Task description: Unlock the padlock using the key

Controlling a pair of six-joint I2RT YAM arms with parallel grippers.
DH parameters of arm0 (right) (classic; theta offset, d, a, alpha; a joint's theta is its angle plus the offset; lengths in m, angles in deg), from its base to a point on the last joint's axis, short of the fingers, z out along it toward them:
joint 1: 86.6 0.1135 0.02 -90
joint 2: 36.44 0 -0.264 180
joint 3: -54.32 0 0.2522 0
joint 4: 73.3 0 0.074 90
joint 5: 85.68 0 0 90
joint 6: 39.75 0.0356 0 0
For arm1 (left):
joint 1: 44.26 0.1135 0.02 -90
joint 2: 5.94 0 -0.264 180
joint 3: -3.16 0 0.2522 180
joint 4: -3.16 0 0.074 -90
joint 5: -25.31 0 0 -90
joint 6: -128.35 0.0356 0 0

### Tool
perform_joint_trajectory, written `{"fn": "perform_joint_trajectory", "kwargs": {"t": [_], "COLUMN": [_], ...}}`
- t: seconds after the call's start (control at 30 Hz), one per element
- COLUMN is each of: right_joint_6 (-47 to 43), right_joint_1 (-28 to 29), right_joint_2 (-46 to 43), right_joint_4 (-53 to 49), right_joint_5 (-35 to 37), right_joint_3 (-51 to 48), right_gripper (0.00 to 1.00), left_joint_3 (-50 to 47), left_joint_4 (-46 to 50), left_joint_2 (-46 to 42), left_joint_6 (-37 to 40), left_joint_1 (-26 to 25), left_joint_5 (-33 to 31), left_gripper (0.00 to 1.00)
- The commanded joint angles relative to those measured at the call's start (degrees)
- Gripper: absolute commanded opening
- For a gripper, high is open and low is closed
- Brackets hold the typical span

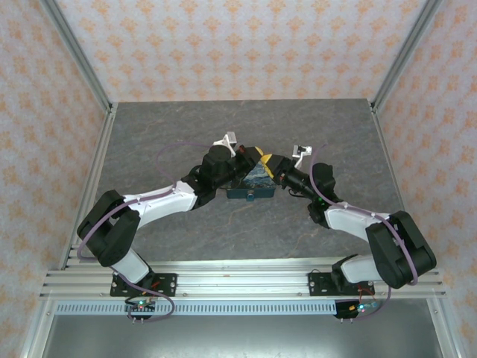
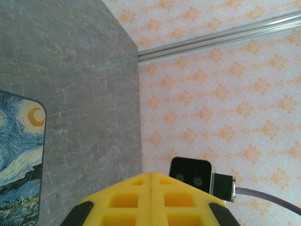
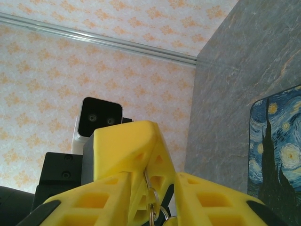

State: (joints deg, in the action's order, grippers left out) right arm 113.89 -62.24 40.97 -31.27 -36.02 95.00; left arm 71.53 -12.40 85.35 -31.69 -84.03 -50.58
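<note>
Left jaws: pressed flat together, yellow fingers (image 2: 123, 200) meeting at a seam; no grip on anything can be told.
Right jaws: standing apart, key ring (image 3: 151, 207) hanging in the gap, not visibly clamped.
Padlock: not made out; both arms meet over the starry-lidded box (image 1: 252, 195), mid-counter.
Progress: judged early; no key seen in a lock, so insertion, turning and shackle release remain.
Room: bare counter (image 1: 164, 142) on all sides, walls well apart; the tight spot lies between the two wrists.

Key ring (image 3: 151, 200): thin silver-coloured links and a small ring, hanging roughly upright.
Location: in the gap between the yellow fingers (image 3: 108, 197) of the right gripper (image 3: 153, 183).
Key blade: cannot be made out.
</note>
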Motion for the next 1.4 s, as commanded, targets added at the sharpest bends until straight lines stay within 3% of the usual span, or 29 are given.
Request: {"fn": "perform_joint_trajectory", "kwargs": {"t": [0.0,0.7,1.37], "right_joint_6": [-0.3,0.3,2.7], "right_joint_1": [0.3,-0.2,-1.5], "right_joint_2": [-0.1,-0.7,0.2], "right_joint_4": [3.3,3.3,4.8], "right_joint_5": [-0.4,1.4,4.0], "right_joint_3": [-1.0,-1.6,-2.2], "right_gripper": [0.28,0.00,0.00], "left_joint_3": [1.5,-0.2,-4.8], "left_joint_4": [0.3,0.1,-1.9], "left_joint_2": [0.4,-0.5,-3.2], "left_joint_6": [0.8,0.5,-1.9], "left_joint_1": [-0.4,-0.4,-0.4], "left_joint_5": [-1.5,-2.5,-6.0], "left_gripper": [0.00,0.00,0.00]}}
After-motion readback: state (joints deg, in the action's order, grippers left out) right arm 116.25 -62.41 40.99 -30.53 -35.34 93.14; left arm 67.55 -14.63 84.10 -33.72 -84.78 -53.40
